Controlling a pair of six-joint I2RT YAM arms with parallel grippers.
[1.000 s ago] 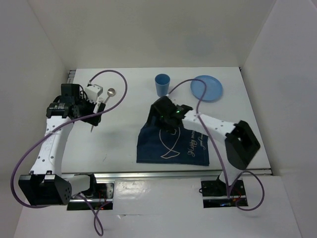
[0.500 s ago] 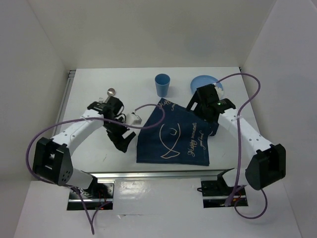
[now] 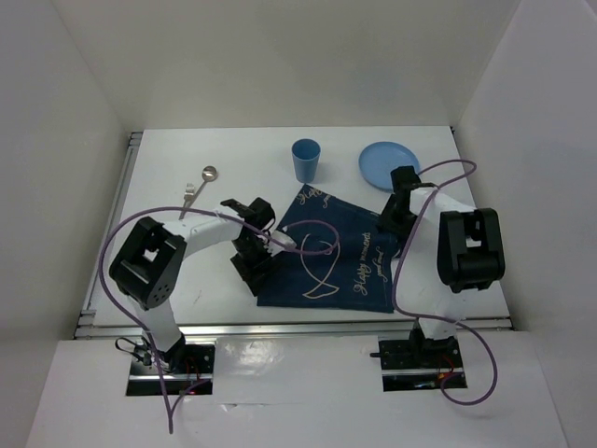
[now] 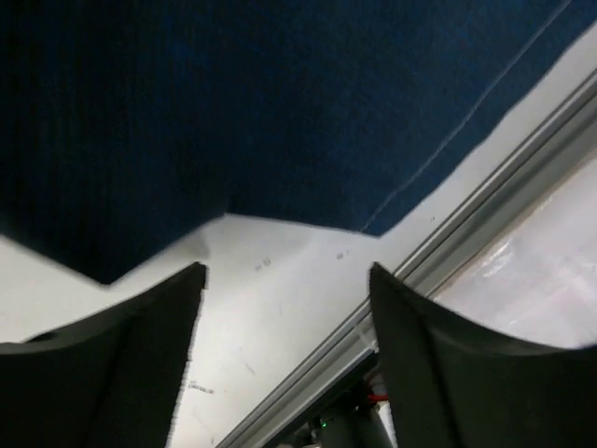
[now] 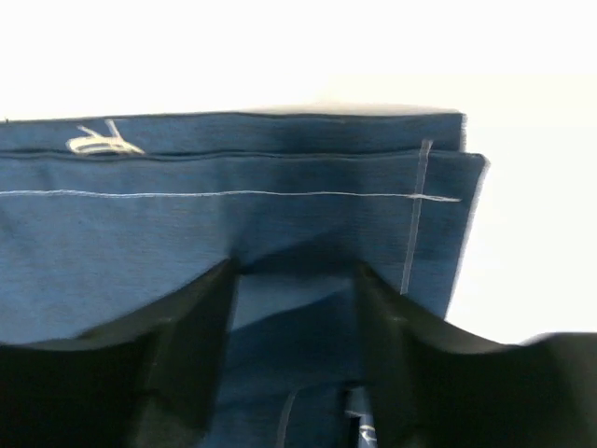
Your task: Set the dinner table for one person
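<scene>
Two arms reach onto the dinner table (image 3: 252, 149), a white top walled in white. Its metal rail (image 3: 308, 327) runs just this side of the placemat (image 3: 345, 271). That dark blue fish-print cloth lies on the near middle of the table, and we place everything else by it.

At the placemat's left edge sits the left gripper (image 3: 254, 269). A purple cable (image 3: 312, 241) from that arm loops over the cloth's left part and hides some of the print. In the left wrist view its fingers (image 4: 112, 364) stand wide apart with only bare table (image 4: 280, 317) between them. A corner of the placemat (image 4: 280, 103) lies just ahead of the tips. We cannot tell whether the left finger touches it.

At the placemat's far right corner sits the right gripper (image 3: 390, 222), with that arm's black elbow block (image 3: 468, 247) to the right of the cloth. In the right wrist view its fingers (image 5: 187, 355) are apart, with cloth (image 5: 280, 196) under and between them. The edge there is doubled into two layers. They do not pinch anything yet.

Left of the placemat and farther back lie a fork (image 3: 189, 194) and then a spoon (image 3: 208, 174). Beyond its far edge stands a blue cup (image 3: 305, 160), upright. A blue plate (image 3: 389, 165) lies beyond the far right corner.
</scene>
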